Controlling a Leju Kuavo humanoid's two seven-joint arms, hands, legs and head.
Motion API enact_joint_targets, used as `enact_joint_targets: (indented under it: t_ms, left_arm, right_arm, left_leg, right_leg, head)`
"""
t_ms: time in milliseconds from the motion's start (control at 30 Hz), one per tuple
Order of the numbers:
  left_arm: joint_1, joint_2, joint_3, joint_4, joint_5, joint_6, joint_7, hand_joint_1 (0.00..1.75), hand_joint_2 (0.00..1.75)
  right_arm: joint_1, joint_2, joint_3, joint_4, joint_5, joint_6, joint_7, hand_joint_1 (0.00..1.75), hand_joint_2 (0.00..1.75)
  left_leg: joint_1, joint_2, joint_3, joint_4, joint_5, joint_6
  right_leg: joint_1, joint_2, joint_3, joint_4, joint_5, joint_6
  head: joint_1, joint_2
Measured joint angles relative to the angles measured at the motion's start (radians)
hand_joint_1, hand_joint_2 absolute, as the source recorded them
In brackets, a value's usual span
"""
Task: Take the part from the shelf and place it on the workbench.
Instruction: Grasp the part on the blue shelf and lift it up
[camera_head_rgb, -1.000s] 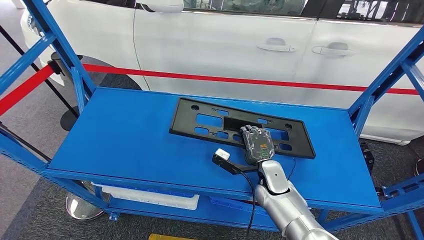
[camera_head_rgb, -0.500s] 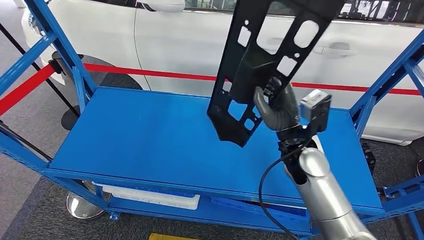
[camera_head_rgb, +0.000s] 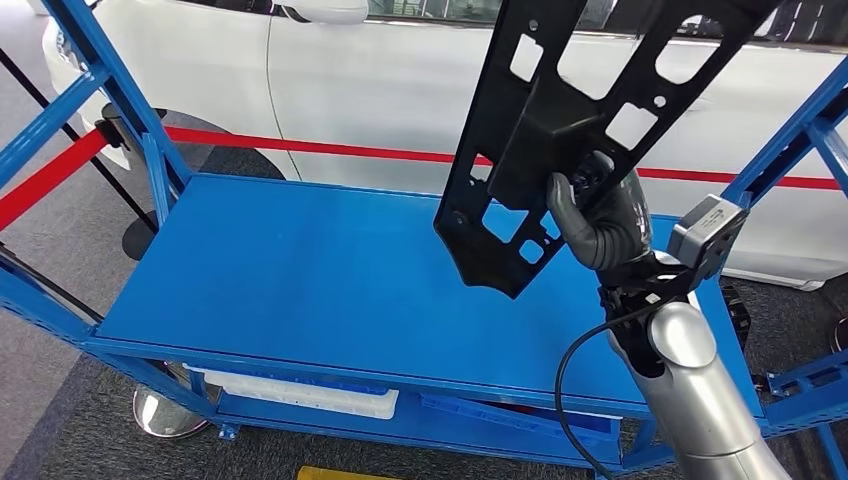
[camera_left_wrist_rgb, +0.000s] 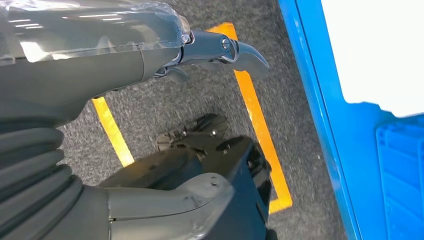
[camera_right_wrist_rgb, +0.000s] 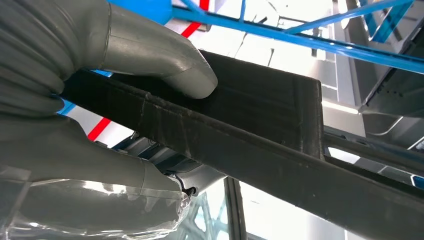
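R robot hand (camera_head_rgb: 598, 222) grips the part (camera_head_rgb: 570, 130), a flat black plastic panel w/ cut-outs, thumb on one face and fingers (camera_head_rgb: 583, 176) wrapped behind its raised centre block. Part is up in the air above the blue shelf (camera_head_rgb: 300, 280), tilted near upright, lower corner over the shelf top but not touching it, upper end running out past the frame top. In the R wrist view the thumb (camera_right_wrist_rgb: 165, 60) presses on the part's edge (camera_right_wrist_rgb: 260, 145). L robot hand (camera_left_wrist_rgb: 220, 50) hangs low beside the shelf over grey floor w/ yellow tape (camera_left_wrist_rgb: 260, 125); fingers lie apart, holding nothing. White car (camera_head_rgb: 400, 90) and red barrier tape (camera_head_rgb: 330, 150) behind the shelf.
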Motion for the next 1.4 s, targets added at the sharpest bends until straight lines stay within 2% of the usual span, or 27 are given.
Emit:
enact_joint_targets:
  t_ms: [500,700,867,967,1033,1100,1133,1167,1200,1233,1267,1300,1333,1400]
  left_arm:
    - [0.001,-0.019,0.048,0.041,0.02,-0.039,0.0,0.0,1.75]
    - [0.001,-0.019,0.071,0.044,0.035,-0.057,0.0,0.0,1.75]
    - [0.002,-0.017,0.097,0.052,0.074,-0.072,0.002,0.0,1.75]
    - [0.002,-0.015,0.104,0.056,0.077,-0.073,0.012,0.0,1.75]
    - [0.001,-0.015,0.104,0.056,0.073,-0.073,0.019,0.0,1.75]
    - [0.0,-0.015,0.104,0.057,0.069,-0.073,0.024,0.0,1.75]
    - [0.001,-0.015,0.104,0.057,0.066,-0.072,0.027,0.0,1.75]
    - [0.001,-0.016,0.104,0.057,0.064,-0.072,0.029,0.0,1.75]
    - [0.001,-0.016,0.104,0.057,0.062,-0.071,0.032,0.0,1.75]
    - [0.001,-0.016,0.104,0.057,0.061,-0.07,0.034,0.0,1.75]
    - [0.001,-0.016,0.104,0.057,0.061,-0.068,0.036,0.0,1.75]
    - [0.001,-0.016,0.104,0.057,0.061,-0.067,0.037,0.0,1.75]
    - [0.0,-0.016,0.103,0.057,0.061,-0.066,0.039,0.0,1.75]
    - [0.0,-0.016,0.103,0.057,0.061,-0.064,0.041,0.0,1.75]
  right_arm:
    - [0.111,0.0,0.0,-0.063,0.067,-0.015,-0.039,1.75,1.75]
    - [0.142,0.0,0.0,-0.063,0.07,-0.015,-0.047,1.75,1.75]
    - [0.159,0.0,-0.005,-0.069,0.042,-0.011,-0.067,1.75,1.75]
    - [0.166,0.0,-0.013,-0.089,0.035,-0.009,-0.073,1.75,1.75]
    - [0.168,0.0,-0.017,-0.1,0.033,-0.007,-0.075,1.75,1.75]
    - [0.174,0.001,-0.02,-0.104,0.032,-0.006,-0.076,1.75,1.75]
    - [0.179,0.001,-0.02,-0.105,0.032,-0.006,-0.077,1.75,1.75]
    - [0.185,0.001,-0.021,-0.105,0.032,-0.006,-0.077,1.75,1.75]
    - [0.19,0.001,-0.022,-0.105,0.032,-0.007,-0.078,1.75,1.75]
    - [0.192,0.001,-0.024,-0.105,0.032,-0.006,-0.079,1.75,1.75]
    - [0.193,0.001,-0.025,-0.105,0.032,-0.006,-0.079,1.75,1.75]
    - [0.193,0.001,-0.027,-0.105,0.032,-0.005,-0.08,1.75,1.75]
    - [0.193,0.001,-0.027,-0.105,0.032,-0.004,-0.081,1.75,1.75]
    - [0.193,0.002,-0.027,-0.105,0.032,-0.001,-0.082,1.75,1.75]
  left_leg:
    - [0.0,0.0,0.0,-0.001,0.0,-0.001]
    - [-0.005,0.0,-0.001,0.001,-0.002,0.001]
    - [-0.013,0.0,-0.002,0.004,-0.007,0.01]
    - [-0.01,0.001,0.001,-0.007,0.0,0.024]
    - [-0.004,0.004,0.006,-0.021,0.008,0.034]
    - [-0.005,0.005,0.004,-0.024,0.01,0.036]
    - [-0.005,0.005,0.003,-0.024,0.01,0.036]
    - [-0.005,0.005,0.002,-0.022,0.01,0.036]
    - [-0.004,0.005,0.001,-0.02,0.009,0.035]
    - [-0.003,0.004,0.0,-0.016,0.008,0.033]
    - [-0.002,0.004,-0.001,-0.012,0.006,0.03]
    - [-0.003,0.003,-0.003,-0.007,0.005,0.024]
    - [-0.003,0.002,-0.006,-0.003,0.006,0.017]
    - [-0.006,0.0,-0.014,0.001,0.012,0.001]
  right_leg:
    - [-0.001,0.0,0.0,0.0,-0.001,0.0]
    - [-0.004,-0.001,0.0,-0.001,0.0,0.001]
    - [-0.012,0.0,0.0,-0.003,-0.003,0.011]
    - [-0.016,-0.001,0.0,-0.001,-0.007,0.021]
    - [-0.017,-0.003,-0.028,0.055,-0.045,0.023]
    - [-0.017,-0.004,-0.097,0.184,-0.105,0.025]
    - [-0.017,-0.004,-0.133,0.245,-0.121,0.027]
    - [-0.018,-0.004,-0.157,0.28,-0.117,0.029]
    - [-0.02,-0.005,-0.164,0.277,-0.092,0.03]
    - [-0.021,-0.005,-0.153,0.238,-0.052,0.031]
    - [-0.023,-0.006,-0.128,0.174,-0.01,0.03]
    - [-0.022,-0.007,-0.104,0.115,0.018,0.028]
    - [-0.02,-0.006,-0.088,0.073,0.036,0.024]
    - [-0.013,-0.004,-0.085,0.051,0.042,0.012]
  head:
    - [0.0,0.0]
    - [0.0,0.0]
    - [0.0,0.0]
    - [0.0,0.0]
    - [0.004,0.0]
    - [0.007,0.0]
    - [0.008,0.0]
    - [0.008,0.0]
    - [0.009,0.0]
    - [0.009,0.0]
    - [0.01,0.0]
    - [0.011,0.0]
    - [0.011,0.0]
    - [0.011,0.0]
